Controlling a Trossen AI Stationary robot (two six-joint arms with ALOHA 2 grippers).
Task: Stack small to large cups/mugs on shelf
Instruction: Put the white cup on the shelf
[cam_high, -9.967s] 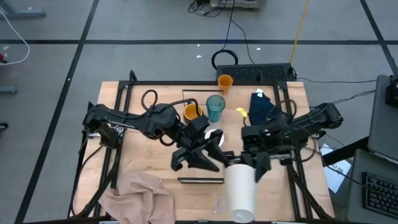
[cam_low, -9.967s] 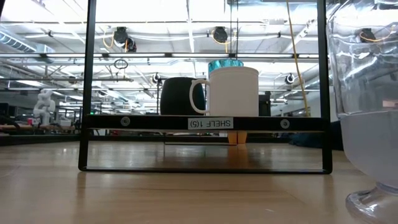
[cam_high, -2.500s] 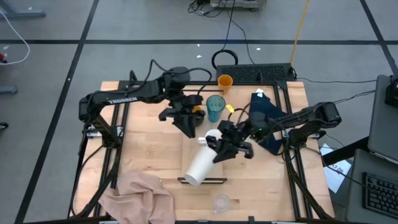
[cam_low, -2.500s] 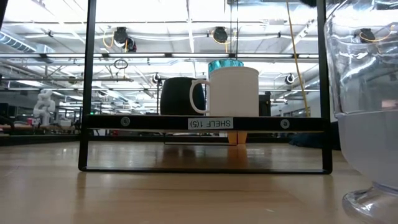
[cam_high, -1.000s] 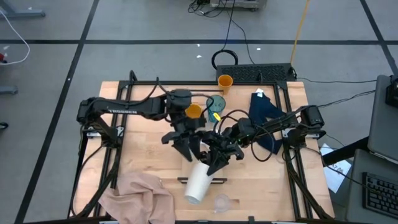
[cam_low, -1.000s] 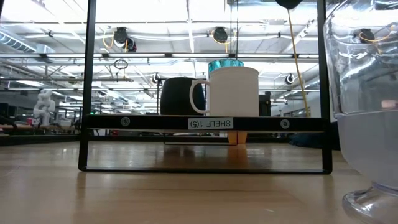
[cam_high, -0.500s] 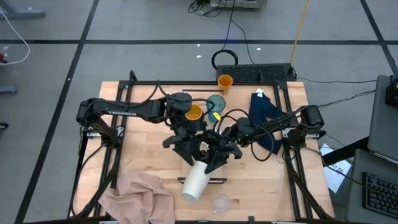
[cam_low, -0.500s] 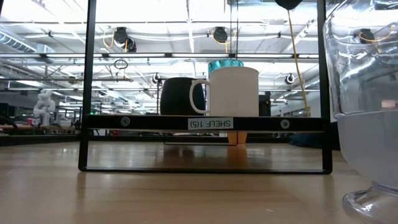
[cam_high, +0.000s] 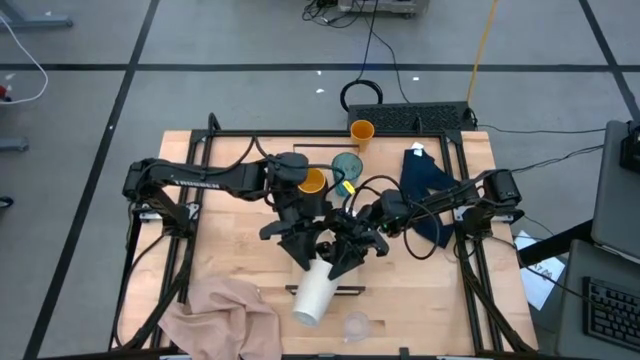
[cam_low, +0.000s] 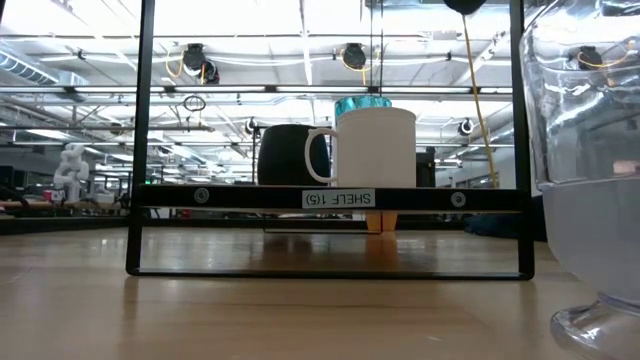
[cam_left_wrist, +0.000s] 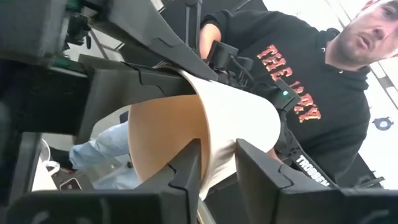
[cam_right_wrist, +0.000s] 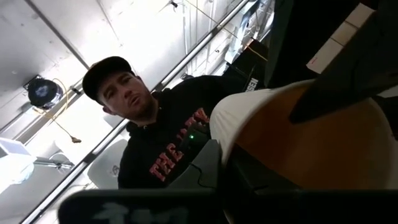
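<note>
The beige cup (cam_high: 316, 291) is gripped at its rim by the right hand, with the left hand (cam_high: 311, 256) closing on the rim, tilted above the table (cam_high: 230, 230).

Bright overhead ceiling lights (cam_low: 352, 55) glare; wrist views backlit, foreground blurred

We see the pale beige cup with its tan interior (cam_right_wrist: 298, 134) pinched at the rim by our right gripper (cam_right_wrist: 227, 163); beyond the cup stands a person in a dark cap and black printed hoodie (cam_right_wrist: 168, 146).
</note>
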